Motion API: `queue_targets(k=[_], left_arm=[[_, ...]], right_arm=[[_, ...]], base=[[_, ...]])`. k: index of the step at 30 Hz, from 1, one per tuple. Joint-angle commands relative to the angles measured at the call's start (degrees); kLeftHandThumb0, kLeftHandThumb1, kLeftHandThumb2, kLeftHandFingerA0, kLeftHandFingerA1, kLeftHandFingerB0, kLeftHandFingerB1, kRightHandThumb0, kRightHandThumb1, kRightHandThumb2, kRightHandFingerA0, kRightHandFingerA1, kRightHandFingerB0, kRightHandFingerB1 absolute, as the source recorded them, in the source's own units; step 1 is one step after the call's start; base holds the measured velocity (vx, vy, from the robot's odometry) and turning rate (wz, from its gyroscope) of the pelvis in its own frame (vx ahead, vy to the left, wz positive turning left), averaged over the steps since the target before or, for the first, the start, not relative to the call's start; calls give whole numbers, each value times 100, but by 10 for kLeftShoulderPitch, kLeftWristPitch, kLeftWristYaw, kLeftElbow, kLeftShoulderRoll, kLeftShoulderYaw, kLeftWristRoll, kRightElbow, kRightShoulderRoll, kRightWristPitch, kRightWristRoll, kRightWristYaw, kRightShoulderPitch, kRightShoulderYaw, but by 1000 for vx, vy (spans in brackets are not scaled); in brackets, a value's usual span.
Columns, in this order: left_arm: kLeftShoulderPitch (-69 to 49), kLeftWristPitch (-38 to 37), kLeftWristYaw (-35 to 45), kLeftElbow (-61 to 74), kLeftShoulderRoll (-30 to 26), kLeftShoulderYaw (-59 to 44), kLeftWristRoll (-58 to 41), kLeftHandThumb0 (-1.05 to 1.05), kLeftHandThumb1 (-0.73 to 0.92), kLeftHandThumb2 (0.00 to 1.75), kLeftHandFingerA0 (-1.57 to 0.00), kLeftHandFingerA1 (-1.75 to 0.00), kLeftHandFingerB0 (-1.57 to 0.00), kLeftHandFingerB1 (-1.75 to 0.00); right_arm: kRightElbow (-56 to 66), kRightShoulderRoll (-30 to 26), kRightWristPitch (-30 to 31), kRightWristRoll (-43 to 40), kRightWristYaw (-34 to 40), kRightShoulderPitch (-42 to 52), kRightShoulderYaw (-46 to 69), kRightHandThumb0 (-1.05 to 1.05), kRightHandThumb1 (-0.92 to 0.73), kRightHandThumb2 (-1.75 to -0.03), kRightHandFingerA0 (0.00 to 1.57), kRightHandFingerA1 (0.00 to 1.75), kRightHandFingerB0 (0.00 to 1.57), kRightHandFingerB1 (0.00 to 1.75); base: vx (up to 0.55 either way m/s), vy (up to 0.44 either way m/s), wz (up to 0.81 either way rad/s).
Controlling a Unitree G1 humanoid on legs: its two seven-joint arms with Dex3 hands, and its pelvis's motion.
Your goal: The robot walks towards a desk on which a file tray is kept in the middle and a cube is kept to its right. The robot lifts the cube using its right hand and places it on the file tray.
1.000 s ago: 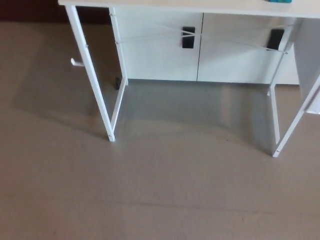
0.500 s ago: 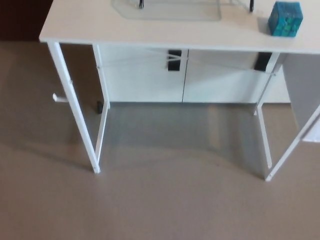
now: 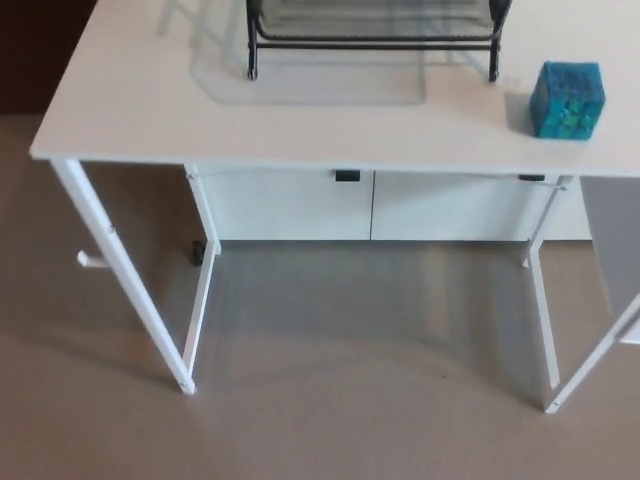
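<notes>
- Two things matter on the white surface (image 3: 300, 125): a black wire file tray (image 3: 372, 42) up at twelve o'clock, cut off by the top edge, and a teal cube (image 3: 567, 99) at about two o'clock.
- The cube sits flat on the surface, at roughly four o'clock from the tray's nearer foot. It is apart from the tray and close to the near edge.
- Neither hand shows anywhere from here, so I cannot tell whether either is released or clenched.
- To my eye this is the walk-up step: bare floor (image 3: 340, 400) fills the six o'clock half, so the robot looks short of reaching range.
- Next it would need to close in and bring the right hand to the cube from the three o'clock side. Then it would grip the cube's sides and lift it high enough to clear the tray's front rail.
</notes>
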State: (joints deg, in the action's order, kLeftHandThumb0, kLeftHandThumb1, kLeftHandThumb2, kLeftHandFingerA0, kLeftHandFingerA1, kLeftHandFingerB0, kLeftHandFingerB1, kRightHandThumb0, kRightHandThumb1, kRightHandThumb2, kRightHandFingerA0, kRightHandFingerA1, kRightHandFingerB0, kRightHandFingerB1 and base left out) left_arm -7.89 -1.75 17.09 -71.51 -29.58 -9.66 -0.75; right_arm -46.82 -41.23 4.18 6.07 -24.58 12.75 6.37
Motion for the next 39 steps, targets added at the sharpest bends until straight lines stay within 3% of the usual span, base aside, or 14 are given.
queue_targets(k=[1, 3, 12, 14, 16, 20, 21, 23, 26, 27, 32, 35, 36, 39], left_arm=[[6, 4, -2, -2, -9, -10, -6, -96, 77, 69, -14, -77, -2, -59], [4, -6, 0, 0, -11, -4, 2, -97, 61, 113, -9, -67, -7, -52], [-2, -7, 7, 6, -16, -3, 0, -97, 61, 114, -14, -70, -6, -50], [0, -10, 3, -3, -15, -3, 3, -98, 82, 64, -9, -79, 0, -56], [-3, -12, -1, -4, -13, -3, 3, -97, 61, 113, -18, -71, -5, -51], [-7, -9, 13, 1, -15, -6, -2, -99, 82, 65, -10, -82, 0, -61], [-9, -10, 9, -1, -14, -6, -1, -98, 62, 115, -17, -72, -5, -51], [-22, -19, 3, -1, -14, -7, 0, -99, 82, 64, -14, -82, -1, -64], [-35, -11, 6, 0, -15, -12, -5, -98, 81, 64, -10, -79, 0, -59], [-41, -12, 13, 3, -15, -14, -8, -98, 61, 113, -16, -70, -6, -53], [-66, -6, 14, 44, -17, -9, -4, -97, 81, 68, -15, -86, -1, -73], [-57, -2, 0, 29, -13, -20, -10, -95, 63, 115, -26, -73, 0, -57], [-55, 2, 4, 29, -14, -22, -12, -94, 83, 66, -15, -80, -1, -62], [-59, 1, 4, 26, -15, -24, -10, -92, 83, 66, -16, -80, -1, -61]], right_arm=[[-17, -12, -3, 11, -6, -10, -14, -32, -34, -90, 1, 49, 0, 49], [-30, -5, -11, -9, -10, -10, 0, -59, -36, -73, 5, 43, 0, 32], [13, -6, 5, 1, 4, 8, -8, -63, -42, -72, 14, 44, 7, 35], [-2, -4, -7, -8, -2, 6, -1, -33, -31, -88, 1, 50, 0, 49], [-11, -2, -1, -6, 0, 3, -1, -32, -33, -89, 1, 50, 0, 49], [-15, -4, -8, -5, -3, 1, -3, -32, -34, -90, 2, 50, 0, 49], [-1, -9, 3, 2, -9, 5, -9, -53, -35, -77, 9, 47, 0, 37], [16, -10, 13, 1, -13, 14, -9, -33, -33, -89, 1, 49, 0, 49], [-6, -7, -12, 23, 9, 6, -29, -34, -33, -90, 1, 49, 0, 49], [-1, -5, -14, 20, 11, 10, -27, -32, -35, -91, 1, 50, 0, 49], [-23, -2, -22, 0, -2, 10, -16, -59, -42, -71, 7, 41, 6, 33], [44, -21, 34, 32, 21, 31, -33, -61, -56, -59, 8, 30, 13, 24], [67, -15, 78, 9, 31, 37, -5, -59, -40, -73, 4, 35, 10, 35], [76, -8, 98, -5, 34, 38, 17, -55, -53, -59, 4, 31, 14, 26]], base=[[271, 106, -13], [303, 150, -12], [297, 188, -5], [227, 61, 12], [231, 3, 5], [271, -72, 8], [309, 22, 4], [295, 42, 34], [264, 55, -1], [245, 74, -8], [158, 116, -13], [99, 232, 6], [241, 226, -22], [47, 115, 8]])
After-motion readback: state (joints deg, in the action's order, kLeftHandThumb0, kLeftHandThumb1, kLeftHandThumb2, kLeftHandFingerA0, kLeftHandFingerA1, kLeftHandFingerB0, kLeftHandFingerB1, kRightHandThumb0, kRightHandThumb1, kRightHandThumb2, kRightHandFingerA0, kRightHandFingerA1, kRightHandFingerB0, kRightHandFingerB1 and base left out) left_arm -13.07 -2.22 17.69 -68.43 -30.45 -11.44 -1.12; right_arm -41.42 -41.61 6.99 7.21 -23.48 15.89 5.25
